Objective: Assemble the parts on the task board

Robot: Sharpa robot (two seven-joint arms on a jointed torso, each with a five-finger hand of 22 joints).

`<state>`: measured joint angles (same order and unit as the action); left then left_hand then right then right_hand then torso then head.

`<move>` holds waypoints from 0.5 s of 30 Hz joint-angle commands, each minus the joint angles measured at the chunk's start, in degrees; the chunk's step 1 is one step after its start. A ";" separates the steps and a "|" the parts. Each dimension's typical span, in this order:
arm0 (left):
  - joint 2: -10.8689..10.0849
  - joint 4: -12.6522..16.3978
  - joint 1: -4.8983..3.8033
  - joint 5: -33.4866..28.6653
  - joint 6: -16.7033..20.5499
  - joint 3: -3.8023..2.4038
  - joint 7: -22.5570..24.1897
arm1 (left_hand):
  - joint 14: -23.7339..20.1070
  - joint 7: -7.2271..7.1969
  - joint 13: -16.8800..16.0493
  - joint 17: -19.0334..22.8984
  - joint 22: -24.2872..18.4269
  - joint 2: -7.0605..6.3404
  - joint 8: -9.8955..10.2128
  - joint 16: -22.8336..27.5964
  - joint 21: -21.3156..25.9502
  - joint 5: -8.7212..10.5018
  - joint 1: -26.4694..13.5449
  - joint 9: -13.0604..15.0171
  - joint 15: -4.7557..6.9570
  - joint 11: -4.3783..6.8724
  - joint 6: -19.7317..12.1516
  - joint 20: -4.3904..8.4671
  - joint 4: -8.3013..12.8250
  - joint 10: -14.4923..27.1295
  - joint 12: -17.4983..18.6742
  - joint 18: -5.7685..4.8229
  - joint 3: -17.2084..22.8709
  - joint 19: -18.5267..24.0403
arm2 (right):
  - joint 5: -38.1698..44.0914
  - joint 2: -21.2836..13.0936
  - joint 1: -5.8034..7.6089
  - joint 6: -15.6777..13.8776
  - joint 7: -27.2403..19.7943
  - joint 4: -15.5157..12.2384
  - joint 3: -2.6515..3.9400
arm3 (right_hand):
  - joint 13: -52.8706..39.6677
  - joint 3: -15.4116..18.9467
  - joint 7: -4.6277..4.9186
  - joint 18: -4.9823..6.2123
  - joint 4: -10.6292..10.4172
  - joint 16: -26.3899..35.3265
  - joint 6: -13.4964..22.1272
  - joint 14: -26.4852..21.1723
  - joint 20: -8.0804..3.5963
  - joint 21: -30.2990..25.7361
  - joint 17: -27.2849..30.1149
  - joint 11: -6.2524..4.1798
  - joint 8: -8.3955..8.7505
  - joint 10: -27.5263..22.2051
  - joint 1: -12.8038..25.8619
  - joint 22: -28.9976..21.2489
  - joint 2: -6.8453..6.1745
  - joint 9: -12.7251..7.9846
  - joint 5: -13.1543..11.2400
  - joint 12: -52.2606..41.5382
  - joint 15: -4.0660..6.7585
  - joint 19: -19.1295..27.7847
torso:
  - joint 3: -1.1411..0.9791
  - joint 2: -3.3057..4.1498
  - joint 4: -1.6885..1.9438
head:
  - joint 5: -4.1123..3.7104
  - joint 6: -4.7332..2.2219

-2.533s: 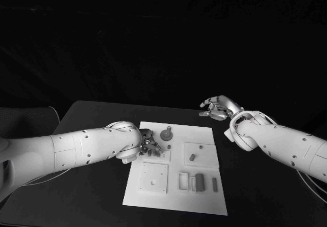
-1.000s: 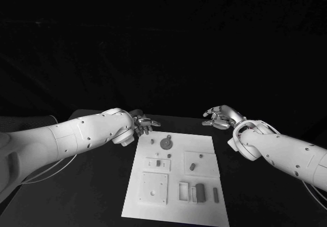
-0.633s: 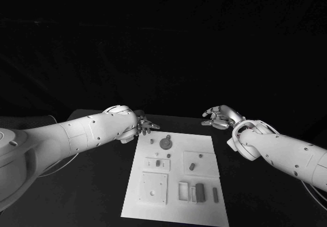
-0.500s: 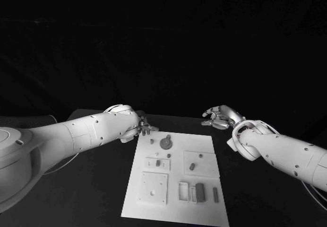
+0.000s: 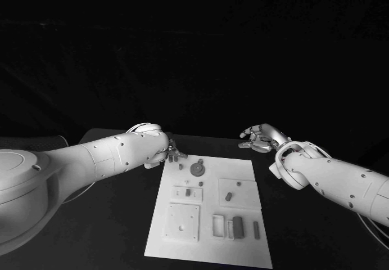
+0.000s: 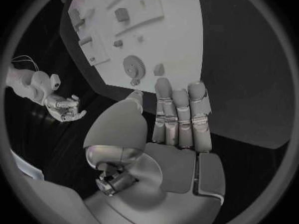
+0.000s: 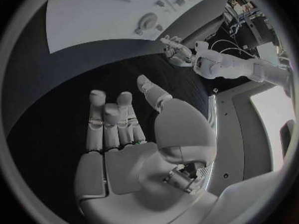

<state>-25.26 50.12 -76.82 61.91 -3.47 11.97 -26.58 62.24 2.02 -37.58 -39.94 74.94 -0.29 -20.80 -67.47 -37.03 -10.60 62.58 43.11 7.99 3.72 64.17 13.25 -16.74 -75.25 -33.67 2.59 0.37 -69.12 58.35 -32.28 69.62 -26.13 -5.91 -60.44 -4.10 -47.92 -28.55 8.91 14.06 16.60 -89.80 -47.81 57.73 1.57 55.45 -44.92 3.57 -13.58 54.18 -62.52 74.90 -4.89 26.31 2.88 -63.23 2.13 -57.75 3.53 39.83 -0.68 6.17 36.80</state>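
Task looks early/mid, judging from how the pieces lie. Near to far in the head view:

Lower part of the white board (image 5: 162, 242): square plate w/ holes (image 5: 183, 221) lower left of board, nothing standing in it as far as I can tell. Right of it, lower centre, a row of slots: pale frame (image 5: 218, 225), dark block (image 5: 236, 226) next to it, thin dark bar (image 5: 256, 228) a bit apart. Can't tell if the block is seated or just lying there.

Mid board: small plate w/ one little dark piece (image 5: 188, 193) centre-left; another plate centre-right w/ one oblong piece (image 5: 229, 197) lying on it. Prob. loose, not fitted, but too small to be sure.

Far end of board, upper centre of frame: round gear-like disc (image 5: 197, 167), w/ small pieces beside it. Loose or seated, can't say.

Hands, past the far edge: left hand (image 5: 171, 152) sits just off the board's far left corner, upper-left of centre; in its wrist view its fingers (image 6: 179, 115) are straight, side by side, palm bare — released, carrying nothing. Right hand (image 5: 258, 139) hovers over bare table off the far right corner, well apart from any piece; in its wrist view the fingers (image 7: 111, 122) are extended, palm bare — released too.

So: neither hand has a part. Most pieces prob. still need picking and seating; next would be reaching back in for one.
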 commanded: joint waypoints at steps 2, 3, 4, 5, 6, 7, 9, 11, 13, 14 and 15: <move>1.20 -0.79 0.58 1.13 -1.26 0.33 -0.25 | 0.22 -0.04 -0.13 0.06 0.93 0.01 0.41 -0.30 -0.09 -0.74 0.93 0.13 0.28 0.15 0.43 0.31 -0.01 -0.25 -0.40 2.28 -0.78 -0.29 | 0.29 0.09 0.02 0.59 -0.09 -0.29 0.02 | 0.06 0.37 1.34 0.94 -0.10 0.02 1.04 0.17 -0.35 -0.28 0.07 0.23 -0.05 -0.22 0.26 0.19 0.39 -0.09 0.07 -0.23 0.11 -0.24 | 0.03 0.08 -0.07 | 0.06 0.19; 1.43 -1.09 0.69 1.14 -1.23 0.44 -0.32 | 0.22 -0.04 -0.14 0.06 0.93 -0.04 0.43 -0.30 -0.09 -0.76 0.98 0.13 0.28 0.15 0.42 0.31 0.00 -0.25 -0.40 2.27 -0.83 -0.30 | 0.29 0.13 0.02 0.58 -0.09 -0.28 0.02 | 0.06 0.37 1.34 0.94 -0.10 0.02 1.04 0.17 -0.35 -0.28 0.07 0.23 -0.05 -0.22 0.27 0.19 0.39 -0.09 0.07 -0.23 0.11 -0.24 | 0.03 0.05 -0.04 | 0.22 0.19; 1.71 -1.47 0.85 1.34 -1.01 0.61 -0.30 | 0.20 -0.03 -0.14 0.08 0.92 -0.12 0.47 -0.30 -0.08 -0.80 1.09 0.14 0.28 0.14 0.39 0.31 -0.01 -0.22 -0.39 2.26 -0.93 -0.29 | 0.29 0.16 0.02 0.57 -0.10 -0.28 0.02 | 0.07 0.37 1.34 0.94 -0.10 0.02 1.04 0.17 -0.35 -0.27 0.07 0.23 -0.05 -0.22 0.28 0.19 0.39 -0.09 0.07 -0.23 0.11 -0.24 | 0.04 0.03 -0.05 | 0.37 0.26; 1.80 -1.64 0.96 1.50 -0.91 0.67 -0.29 | 0.17 -0.01 -0.14 0.09 0.92 -0.17 0.51 -0.28 -0.06 -0.82 1.21 0.14 0.28 0.12 0.35 0.32 0.00 -0.19 -0.37 2.25 -0.99 -0.27 | 0.29 0.16 0.02 0.56 -0.10 -0.29 0.02 | 0.07 0.37 1.34 0.94 -0.11 0.02 1.04 0.17 -0.35 -0.27 0.07 0.23 -0.05 -0.22 0.28 0.19 0.39 -0.09 0.07 -0.23 0.11 -0.24 | 0.04 0.05 -0.08 | 0.39 0.26; 1.91 -1.87 1.13 1.65 -0.93 0.70 -0.24 | 0.13 0.05 -0.14 0.13 0.90 -0.20 0.65 -0.25 -0.03 -0.94 1.51 0.13 0.26 0.08 0.22 0.32 0.00 -0.13 -0.34 2.23 -1.14 -0.26 | 0.29 0.17 0.02 0.54 -0.10 -0.30 0.02 | 0.07 0.37 1.34 0.94 -0.11 0.02 1.05 0.17 -0.35 -0.27 0.07 0.23 -0.05 -0.22 0.29 0.19 0.39 -0.10 0.07 -0.23 0.11 -0.24 | 0.03 0.02 -0.07 | 0.38 0.26; 2.02 -2.08 1.25 1.65 -0.98 0.71 -0.27 | 0.11 0.08 -0.14 0.15 0.89 -0.21 0.72 -0.24 -0.01 -1.01 1.58 0.12 0.26 0.06 0.15 0.32 -0.02 -0.10 -0.31 2.21 -1.20 -0.25 | 0.29 0.15 0.02 0.54 -0.10 -0.30 0.02 | 0.07 0.37 1.34 0.94 -0.11 0.02 1.05 0.17 -0.35 -0.27 0.07 0.23 -0.05 -0.22 0.30 0.19 0.39 -0.10 0.07 -0.23 0.11 -0.24 | 0.02 0.02 -0.09 | 0.35 0.27; 2.21 -2.50 1.57 1.75 -0.74 0.72 -0.29 | 0.09 0.13 -0.14 0.18 0.87 -0.21 0.83 -0.23 0.03 -1.21 1.63 0.11 0.24 0.02 0.06 0.30 -0.05 -0.06 -0.29 2.18 -1.32 -0.23 | 0.29 0.10 0.02 0.43 -0.09 -0.30 0.02 | 0.07 0.38 1.34 0.94 -0.11 0.02 1.06 0.17 -0.35 -0.27 0.07 0.23 -0.04 -0.22 0.31 0.19 0.39 -0.10 0.07 -0.24 0.11 -0.24 | -0.01 0.00 -0.05 | 0.33 0.36; 2.26 -2.73 1.72 1.82 -0.60 0.73 -0.25 | 0.09 0.15 -0.14 0.20 0.86 -0.18 0.89 -0.22 0.05 -1.41 1.62 0.11 0.23 0.00 0.03 0.29 -0.07 -0.05 -0.27 2.16 -1.40 -0.23 | 0.29 0.07 0.02 0.40 -0.09 -0.30 0.02 | 0.07 0.39 1.34 0.94 -0.12 0.02 1.06 0.17 -0.35 -0.28 0.07 0.24 -0.04 -0.22 0.35 0.19 0.37 -0.11 0.07 -0.24 0.11 -0.24 | -0.03 0.02 -0.03 | 0.31 0.41; 2.20 -2.76 1.78 1.85 -0.48 0.73 -0.24 | 0.10 0.17 -0.14 0.21 0.85 -0.16 0.93 -0.23 0.07 -1.56 1.58 0.12 0.23 -0.01 0.03 0.29 -0.08 -0.06 -0.27 2.14 -1.46 -0.25 | 0.29 0.06 0.02 0.41 -0.08 -0.32 0.02 | 0.08 0.39 1.34 0.94 -0.11 0.02 1.06 0.17 -0.35 -0.28 0.08 0.24 -0.04 -0.22 0.36 0.19 0.37 -0.11 0.07 -0.24 0.10 -0.24 | -0.02 -0.01 0.00 | 0.23 0.39; 2.16 -2.76 1.78 1.85 -0.54 0.73 -0.24 | 0.10 0.17 -0.15 0.22 0.84 -0.14 0.93 -0.23 0.07 -1.62 1.54 0.13 0.23 -0.01 0.05 0.29 -0.09 -0.07 -0.28 2.13 -1.49 -0.26 | 0.29 0.06 0.02 0.42 -0.10 -0.32 0.02 | 0.08 0.39 1.34 0.94 -0.11 0.02 1.06 0.17 -0.35 -0.28 0.08 0.24 -0.04 -0.22 0.36 0.19 0.37 -0.12 0.07 -0.24 0.10 -0.24 | -0.02 0.01 -0.02 | 0.20 0.37; 2.15 -2.79 1.78 1.85 -0.60 0.73 -0.24 | 0.11 0.17 -0.15 0.22 0.84 -0.13 0.94 -0.24 0.07 -1.65 1.51 0.13 0.23 -0.01 0.05 0.29 -0.10 -0.08 -0.28 2.13 -1.51 -0.27 | 0.29 0.06 0.02 0.43 -0.10 -0.32 0.02 | 0.08 0.39 1.34 0.94 -0.11 0.02 1.06 0.17 -0.35 -0.28 0.08 0.24 -0.04 -0.22 0.37 0.19 0.37 -0.12 0.07 -0.24 0.10 -0.24 | -0.01 -0.01 -0.01 | 0.18 0.38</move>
<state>-23.24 47.30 -74.99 63.16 -3.72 12.74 -26.79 62.24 2.01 -37.64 -39.78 74.93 -0.53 -20.25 -67.46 -37.03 -11.93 63.71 43.18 7.99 3.71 64.16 13.42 -16.84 -75.25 -33.90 2.42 -0.67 -69.32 58.35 -32.23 69.63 -26.13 -5.87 -60.65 -4.10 -47.92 -28.39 8.90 14.06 16.43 -89.81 -47.80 57.73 1.45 55.45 -44.92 3.57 -13.58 54.18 -62.52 74.90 -4.89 26.26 2.88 -63.23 2.13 -58.05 3.53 39.85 -0.71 6.44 37.19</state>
